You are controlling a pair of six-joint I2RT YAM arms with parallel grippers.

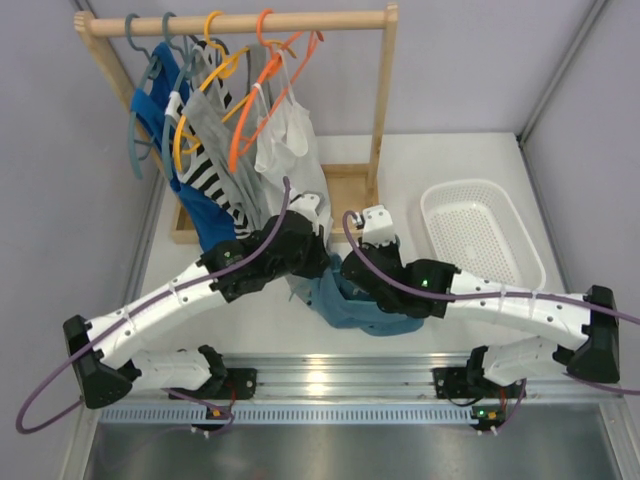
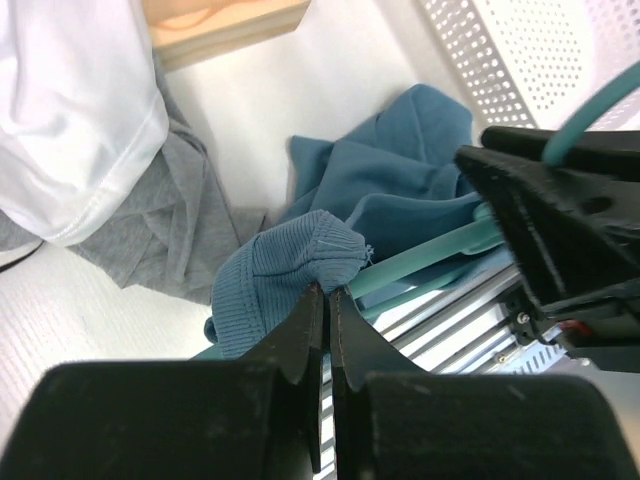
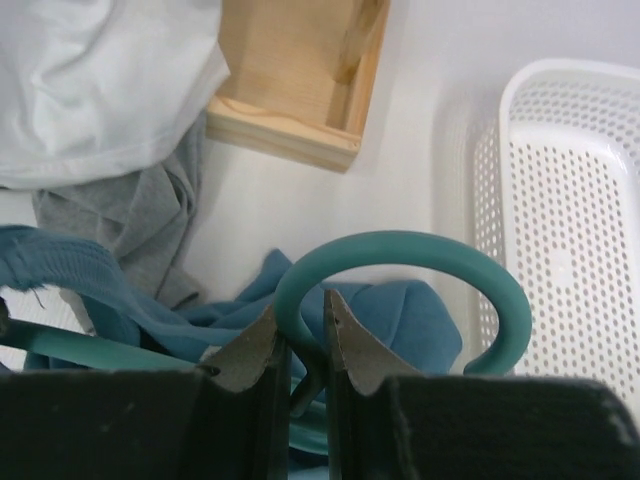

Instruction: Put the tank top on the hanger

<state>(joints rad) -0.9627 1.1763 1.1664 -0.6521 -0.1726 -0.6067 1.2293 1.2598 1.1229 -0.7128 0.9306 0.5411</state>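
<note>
**Both tools closed: one on the tank top [image 1: 352, 303], one on the hanger [image 3: 402, 250]**

At far left, a wooden rack [image 1: 240, 21] stands at the back of the table [image 1: 440, 160], carrying clothes on hangers. Among them, a white top [image 1: 285, 135] and a grey garment [image 2: 170, 235] hang low. The left tool [image 2: 325, 292] is clamped on a ribbed edge of the tank top. The rest of the tank top lies bunched between the two arms, near the table's front edge. The right tool [image 3: 300, 312] grips the hanger at the base of its curved hook, and the hanger's bar runs across the bunched fabric. A white basket [image 1: 483, 232] sits at far right.
</note>
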